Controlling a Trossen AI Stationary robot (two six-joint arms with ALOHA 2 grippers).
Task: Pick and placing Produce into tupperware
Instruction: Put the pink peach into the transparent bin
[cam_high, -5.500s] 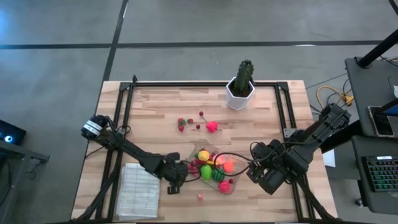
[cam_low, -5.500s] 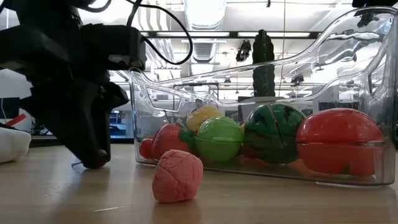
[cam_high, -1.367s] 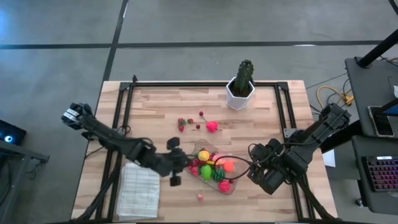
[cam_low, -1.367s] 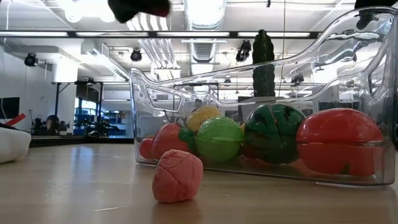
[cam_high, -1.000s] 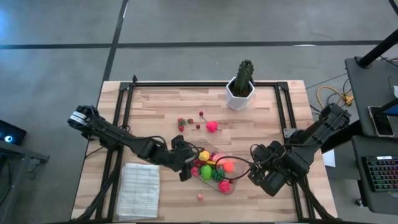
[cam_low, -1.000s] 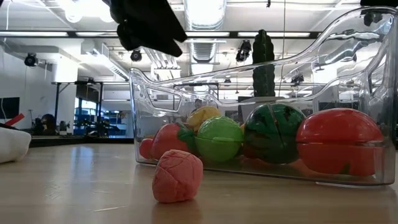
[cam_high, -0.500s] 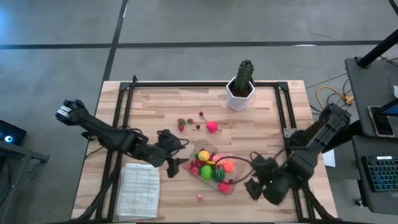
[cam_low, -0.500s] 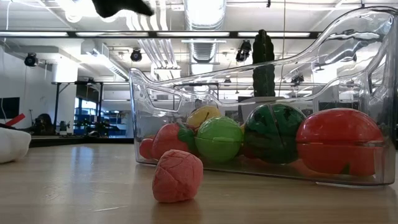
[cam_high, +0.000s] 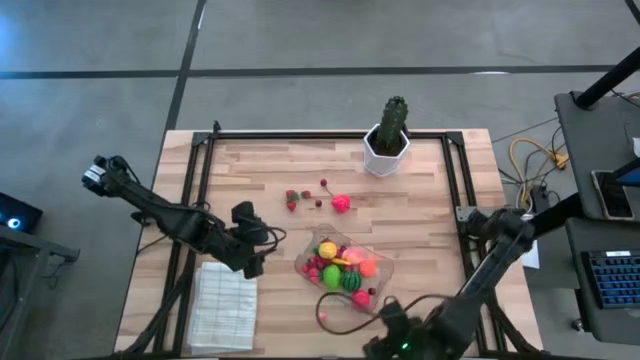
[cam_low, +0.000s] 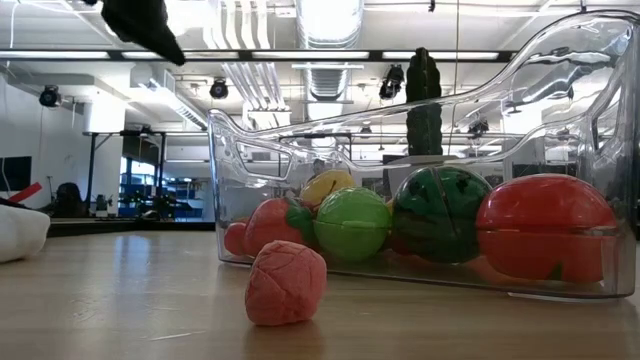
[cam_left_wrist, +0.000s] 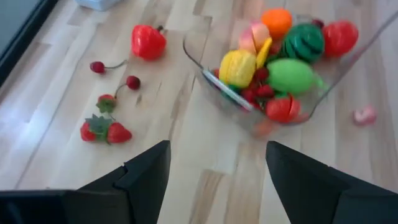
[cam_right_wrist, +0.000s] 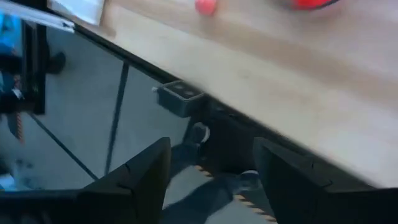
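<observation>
My left gripper (cam_high: 252, 262) hung above the counter (cam_high: 420, 200), just beside the near-left end of the tupperware (cam_high: 378, 272), and its fingers (cam_left_wrist: 144, 177) stood apart with nothing between them. My right gripper (cam_high: 385, 340) was high above the near edge of the counter, past the tupperware. Its fingers (cam_right_wrist: 143, 177) were also apart and empty, and its wrist camera looked over the counter's edge to the floor.

The tupperware lay near the middle of the counter, toward the near side. Inside it were a yellow fruit (cam_left_wrist: 237, 67), a green fruit (cam_left_wrist: 290, 75), a striped melon (cam_low: 441, 214), an orange piece (cam_left_wrist: 276, 21) and some red pieces. One pink piece (cam_low: 286, 283) lay on the counter just in front of the tupperware. Farther back, a red strawberry (cam_left_wrist: 148, 42), small cherries (cam_left_wrist: 97, 66) and little strawberries (cam_left_wrist: 101, 129) lay loose on the wood. The cactus (cam_high: 392, 122) in its white pot stood at the far edge, and a folded white cloth (cam_high: 222, 305) lay at the near-left corner.
</observation>
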